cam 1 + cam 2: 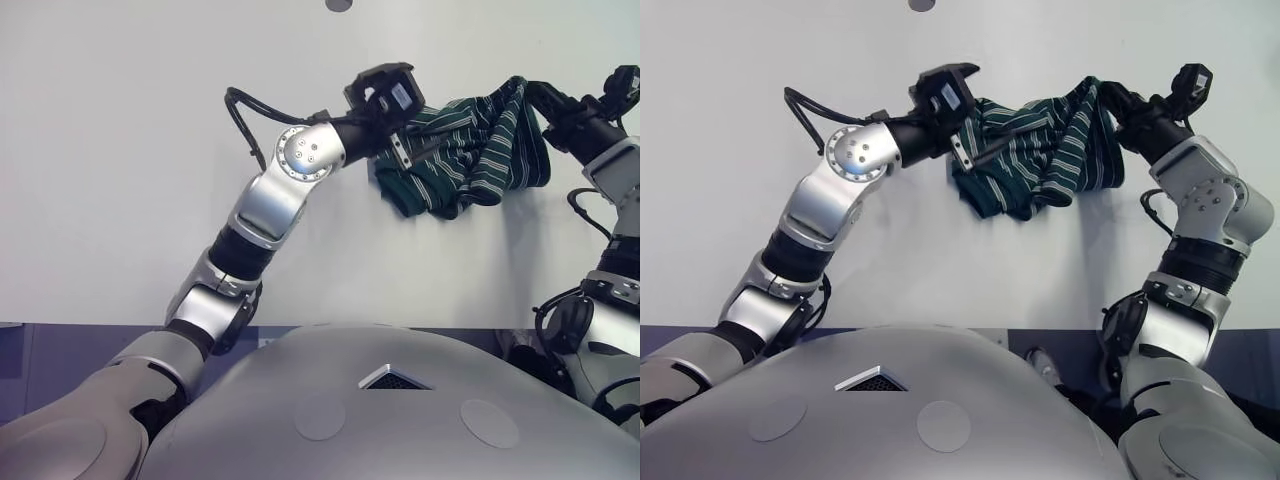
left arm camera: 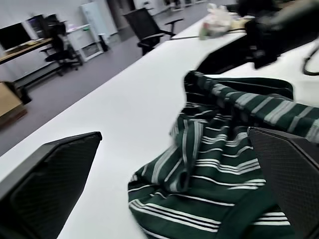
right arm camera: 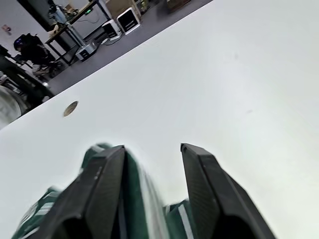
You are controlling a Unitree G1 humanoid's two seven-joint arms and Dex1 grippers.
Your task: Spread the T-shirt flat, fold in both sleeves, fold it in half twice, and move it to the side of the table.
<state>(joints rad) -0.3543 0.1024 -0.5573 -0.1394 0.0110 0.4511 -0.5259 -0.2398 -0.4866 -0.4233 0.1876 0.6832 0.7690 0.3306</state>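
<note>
A dark green T-shirt (image 1: 465, 155) with thin white stripes lies bunched in a heap on the white table (image 1: 120, 180), far right of centre. My left gripper (image 1: 400, 120) is at the heap's left edge, open; in the left wrist view its fingers (image 2: 50, 179) stand wide apart with the striped cloth (image 2: 214, 164) ahead of them. At the heap's upper right corner, my right gripper (image 1: 1108, 98) holds a raised fold. In the right wrist view green cloth (image 3: 144, 199) sits between its two narrowly spaced fingers (image 3: 99, 189).
A small dark round disc (image 1: 339, 4) is set in the table top at the far edge. Bare table stretches to the left of the heap and in front of it, down to the near edge (image 1: 100, 322). Office chairs (image 2: 147, 27) stand beyond the table.
</note>
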